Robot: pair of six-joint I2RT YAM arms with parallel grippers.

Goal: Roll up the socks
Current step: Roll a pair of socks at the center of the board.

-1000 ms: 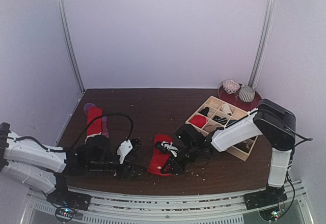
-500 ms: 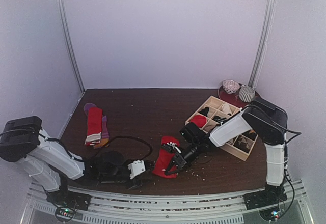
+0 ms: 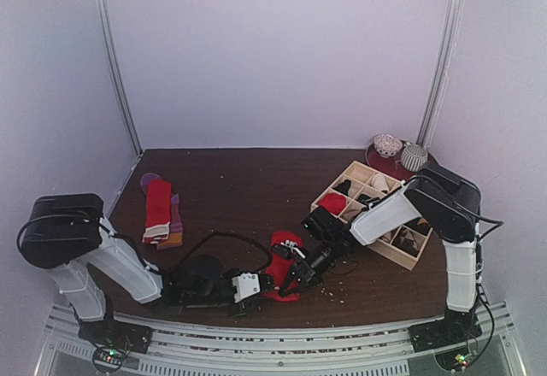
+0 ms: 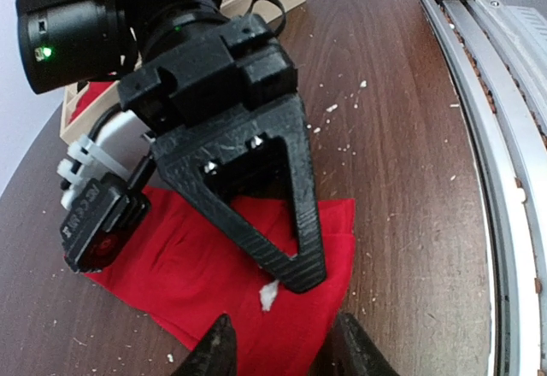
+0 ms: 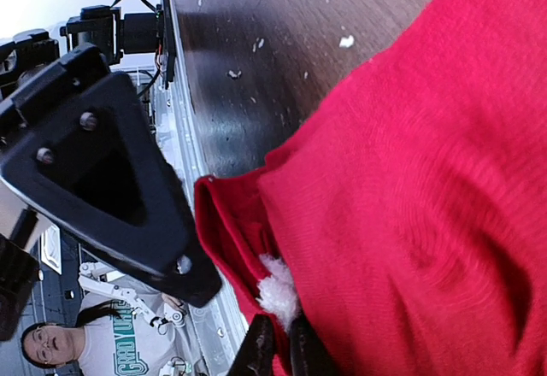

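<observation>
One soft red knit sock: right pincer pinching edge; left pincer spread.

Red sock flat; others perhaps stacked.

The dark brown wooden table bears a plain red fabric sock near its near edge. A second red sock overlaps a purple-and-orange sock by the left edge. A pale wooden grid tray sits at the right.
</observation>
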